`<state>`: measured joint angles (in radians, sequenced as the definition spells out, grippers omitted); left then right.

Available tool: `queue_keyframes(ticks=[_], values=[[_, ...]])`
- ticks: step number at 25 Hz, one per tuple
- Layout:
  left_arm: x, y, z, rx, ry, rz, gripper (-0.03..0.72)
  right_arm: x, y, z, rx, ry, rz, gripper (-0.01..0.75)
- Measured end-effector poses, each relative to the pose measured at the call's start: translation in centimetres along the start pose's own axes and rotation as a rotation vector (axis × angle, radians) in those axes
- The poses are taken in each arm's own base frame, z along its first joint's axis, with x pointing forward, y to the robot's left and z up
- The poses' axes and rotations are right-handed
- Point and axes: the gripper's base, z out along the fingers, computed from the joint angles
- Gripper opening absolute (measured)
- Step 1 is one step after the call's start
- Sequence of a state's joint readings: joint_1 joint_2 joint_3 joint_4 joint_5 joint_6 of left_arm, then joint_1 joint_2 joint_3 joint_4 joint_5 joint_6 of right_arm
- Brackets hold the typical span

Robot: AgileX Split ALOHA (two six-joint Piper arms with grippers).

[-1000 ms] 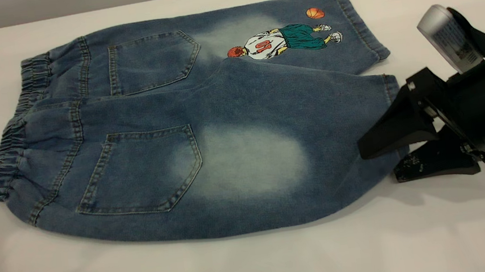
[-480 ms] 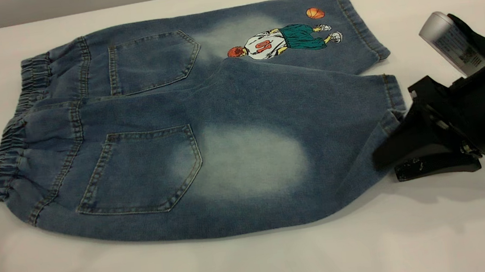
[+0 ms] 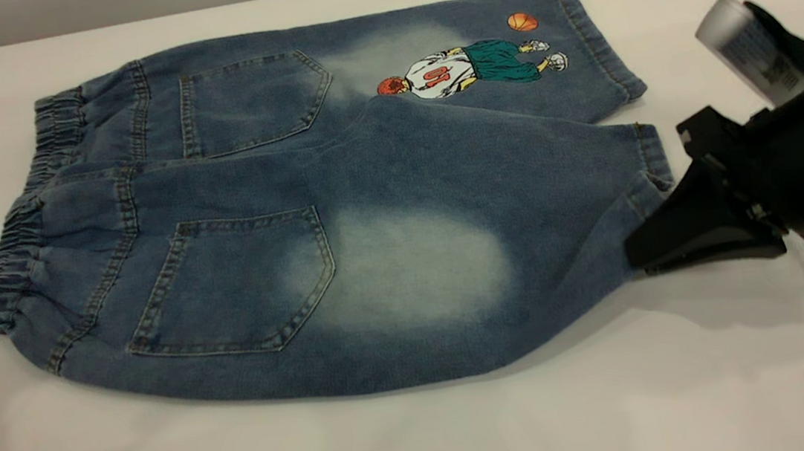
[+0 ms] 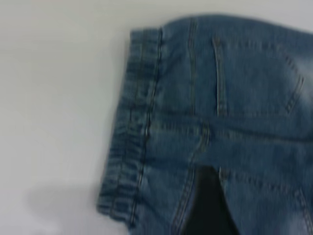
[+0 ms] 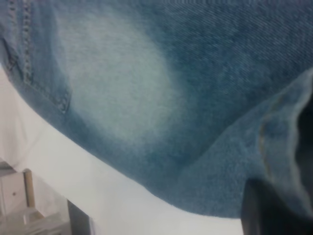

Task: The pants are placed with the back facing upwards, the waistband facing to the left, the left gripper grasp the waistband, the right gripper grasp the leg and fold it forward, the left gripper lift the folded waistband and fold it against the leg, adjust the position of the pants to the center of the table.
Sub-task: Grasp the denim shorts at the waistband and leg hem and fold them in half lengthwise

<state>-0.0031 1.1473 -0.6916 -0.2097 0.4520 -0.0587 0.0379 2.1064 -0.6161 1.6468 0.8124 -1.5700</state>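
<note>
Blue denim shorts (image 3: 311, 212) back-up on the white table (image 3: 424, 440).
Gathered elastic waistband (image 3: 8, 244) points left; faded plain leg's (image 3: 451, 265) hem corner is lifted off the surface.

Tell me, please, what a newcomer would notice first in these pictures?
First, the pants, blue denim shorts spread back-up across the white table, waistband at the exterior view's left. Next, the bright basketball-player print on the far leg. Then the black right pincer, shut on the near leg at its hem.
</note>
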Motion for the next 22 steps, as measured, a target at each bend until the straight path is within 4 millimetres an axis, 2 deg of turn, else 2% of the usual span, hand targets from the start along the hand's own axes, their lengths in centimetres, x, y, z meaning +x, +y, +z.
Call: queue_keyframes(ticks=[5, 8, 13, 22], values=[[0.8, 0.1, 0.0, -0.010, 0.094, 0.003, 0.454, -0.2, 0.7, -0.5, -0.004, -0.002, -0.045, 0.013], [1.2, 0.4, 0.8, -0.036, 0.139, 0.019, 0.454, -0.2, 0.6, -0.5, -0.003, -0.002, -0.045, 0.013], [3.0, 1.6, 3.3, -0.124, 0.271, -0.022, 0.454, -0.2, 0.6, -0.5, -0.003, -0.002, -0.044, 0.013], [4.1, 3.4, 7.8, -0.258, 0.357, 0.003, 0.454, -0.1, 0.7, -0.5, -0.005, 0.007, -0.053, 0.013]])
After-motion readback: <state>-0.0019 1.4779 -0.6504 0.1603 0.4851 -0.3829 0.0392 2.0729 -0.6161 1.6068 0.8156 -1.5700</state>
